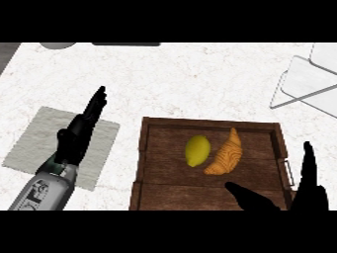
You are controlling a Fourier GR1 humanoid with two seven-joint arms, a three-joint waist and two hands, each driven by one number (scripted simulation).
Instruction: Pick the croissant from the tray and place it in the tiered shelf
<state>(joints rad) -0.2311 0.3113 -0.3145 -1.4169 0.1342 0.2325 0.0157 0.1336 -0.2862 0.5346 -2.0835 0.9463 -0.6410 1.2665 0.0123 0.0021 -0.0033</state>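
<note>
A golden-brown croissant (226, 153) lies lengthwise in the middle of a dark wooden tray (163, 148), with a yellow lemon (197, 150) close beside it on the left. The white tiered shelf (324, 81) stands at the counter's right rear, apart from the tray. My right hand (306, 190) is open at the tray's near right corner, fingers straight up along the right rim and thumb reaching over the tray floor, a little short of the croissant. My left hand (80, 133) rests open over a cloth to the left of the tray, fingers pointing away.
A pale grey cloth (36, 136) lies flat on the white marble counter left of the tray. A grey round object (58, 45) and a dark strip (126, 44) sit at the counter's far edge. A dark area borders the counter at the upper left.
</note>
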